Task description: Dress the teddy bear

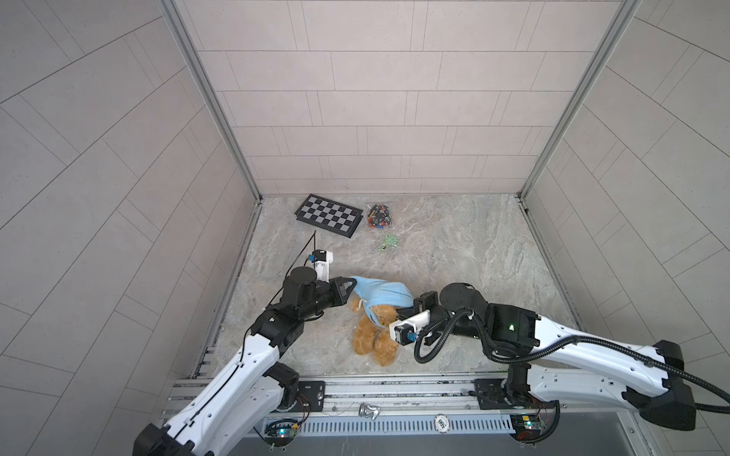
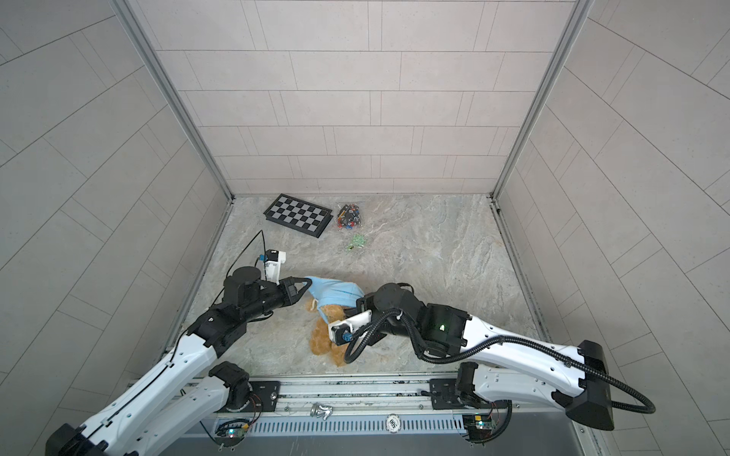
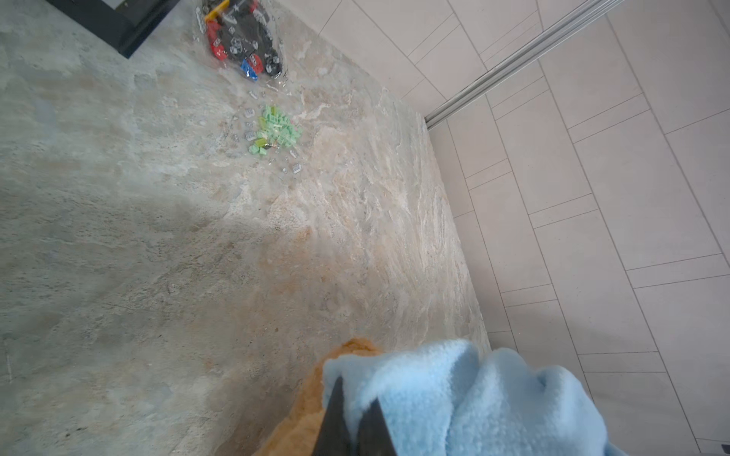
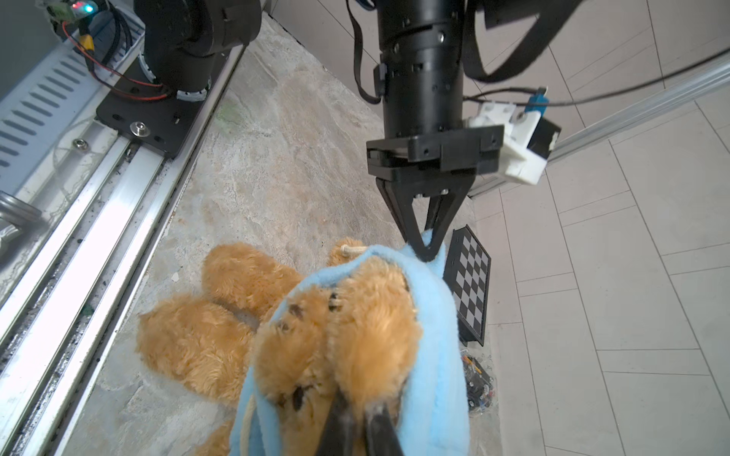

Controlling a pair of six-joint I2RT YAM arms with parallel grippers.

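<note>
The golden-brown fluffy plush teddy bear [image 1: 373, 341] [image 2: 320, 342] lay on the mottled grey stone tabletop [image 1: 454, 252] in the lower middle of both top views. Its legs pointed toward the bottom edge and its head was covered by a small light blue fleece hoodie [image 1: 379, 292] [image 2: 335, 290]. In the right wrist view you could see the bear's face [image 4: 316, 355], with its black bead eyes, inside the hoodie's opening. That garment was stretched across the frame between your two arms. Your left gripper [image 1: 352, 283] [image 4: 427, 248] was clenched on the hoodie's left end, the blue fleece pinched between its black fingertips [image 3: 335, 410]. Your right gripper [image 4: 357, 412] was closed too, its tips pressed together at the bear's head where fur met fleece, and I could not tell which of the two it pinched. Just below the bear ran the silver aluminium rail [image 1: 395, 389] that carried both arm bases. Well apart, toward the upper left of the tabletop, lay a flat black-and-white checkered chessboard [image 1: 328, 215] [image 2: 298, 215]. Just to its right sat a clear plastic bag [image 1: 380, 216] [image 3: 241, 43] of small coloured pieces. A little pile of pale green bricks [image 1: 389, 241] [image 3: 276, 130] lay between that bag and the bear.
</note>
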